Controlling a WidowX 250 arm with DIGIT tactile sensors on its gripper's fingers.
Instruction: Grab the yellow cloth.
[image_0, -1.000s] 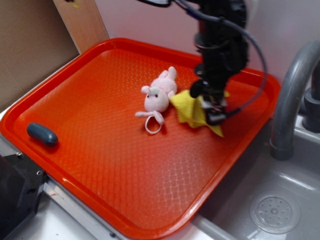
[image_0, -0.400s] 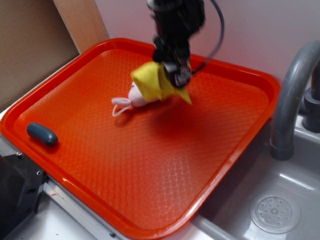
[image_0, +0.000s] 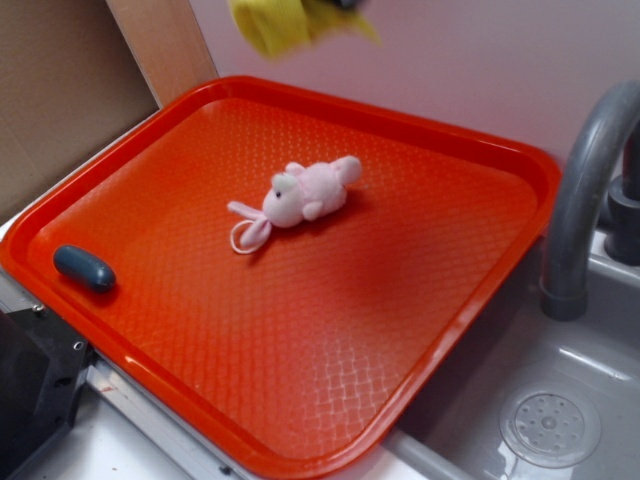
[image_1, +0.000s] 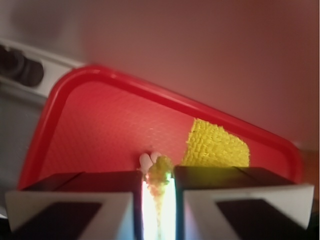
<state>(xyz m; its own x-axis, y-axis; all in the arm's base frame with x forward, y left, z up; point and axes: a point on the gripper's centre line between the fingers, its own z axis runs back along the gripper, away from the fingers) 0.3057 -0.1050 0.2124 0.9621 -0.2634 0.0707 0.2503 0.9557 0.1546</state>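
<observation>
The yellow cloth (image_0: 283, 22) hangs high above the orange tray (image_0: 330, 400), at the top edge of the exterior view. The gripper holding it is almost entirely cut off above that edge. In the wrist view my gripper (image_1: 158, 176) is shut, with a pinched fold of the yellow cloth (image_1: 160, 167) between its fingers. A larger flap of the cloth (image_1: 217, 145) hangs to the right of the jaws, in front of the tray (image_1: 85, 125) far below.
A pink plush toy (image_0: 300, 197) lies on its side near the tray's middle; its feet (image_1: 149, 160) peek above the jaws in the wrist view. A dark blue-grey oblong (image_0: 85, 267) rests at the tray's left edge. A grey faucet (image_0: 585, 190) and sink (image_0: 550, 425) are to the right.
The gripper has risen from the tray to the top of the frame, carrying the yellow cloth. The pink toy was dragged left, turned, and now lies uncovered.
</observation>
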